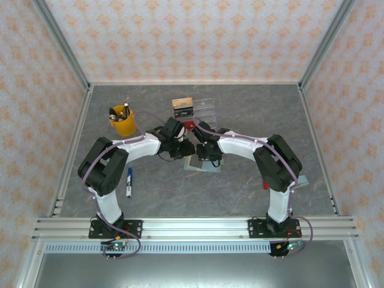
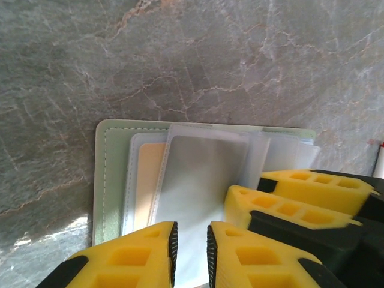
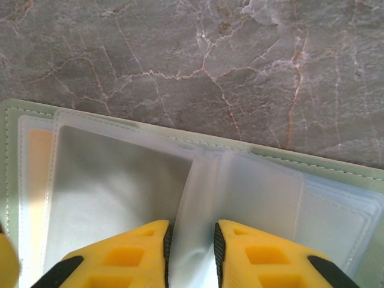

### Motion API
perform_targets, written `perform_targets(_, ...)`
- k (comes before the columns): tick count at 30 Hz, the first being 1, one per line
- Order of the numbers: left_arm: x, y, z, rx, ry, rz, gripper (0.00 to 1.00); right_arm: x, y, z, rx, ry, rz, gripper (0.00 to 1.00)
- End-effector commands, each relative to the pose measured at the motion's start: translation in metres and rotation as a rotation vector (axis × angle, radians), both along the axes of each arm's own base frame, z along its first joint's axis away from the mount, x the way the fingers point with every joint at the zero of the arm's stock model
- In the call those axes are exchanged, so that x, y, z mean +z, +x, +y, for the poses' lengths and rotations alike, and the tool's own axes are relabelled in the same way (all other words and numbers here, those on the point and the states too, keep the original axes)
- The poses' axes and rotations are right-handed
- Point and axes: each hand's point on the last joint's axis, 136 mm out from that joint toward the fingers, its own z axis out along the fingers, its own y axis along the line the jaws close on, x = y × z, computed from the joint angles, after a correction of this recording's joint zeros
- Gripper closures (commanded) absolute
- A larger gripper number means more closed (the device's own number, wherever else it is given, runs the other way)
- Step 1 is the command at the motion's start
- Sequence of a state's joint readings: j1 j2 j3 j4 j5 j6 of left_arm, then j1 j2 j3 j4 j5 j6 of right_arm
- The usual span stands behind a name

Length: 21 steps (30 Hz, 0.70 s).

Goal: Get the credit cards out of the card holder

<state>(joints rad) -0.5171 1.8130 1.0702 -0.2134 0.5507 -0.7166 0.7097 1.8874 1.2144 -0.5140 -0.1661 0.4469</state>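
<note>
Right wrist: right gripper (image 3: 191,252) closing on card holder (image 3: 258,198) sleeve; left gripper (image 2: 189,255) ajar, hold unclear

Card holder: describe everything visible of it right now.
The card holder lies open and flat on the grey marbled table. Its sage-green cover has a stitched edge. Inside are frosted translucent plastic sleeves, one showing a tan-orange card. One sleeve leaf stands lifted, between the still-open fingers of the right gripper. The left gripper sits narrow over another sleeve; a pinch there cannot be told.
</note>
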Motion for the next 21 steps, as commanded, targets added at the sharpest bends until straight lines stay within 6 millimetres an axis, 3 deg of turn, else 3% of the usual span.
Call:
perform_targets(1, 0.0, 0.002, -0.003, -0.018, 0.013, 0.01, 0.76, -0.023, -0.019, -0.022, 0.001, -0.078, 0.082, 0.73)
perform_targets(20, -0.027, -0.011, 0.005, -0.043, 0.129, 0.088, 0.72, -0.027, -0.022, -0.019, 0.006, -0.039, 0.099, 0.8)
perform_targets(21, -0.037, -0.013, 0.006, -0.044, 0.146, 0.111, 0.72, -0.027, -0.022, -0.019, 0.006, -0.038, 0.1, 0.8)
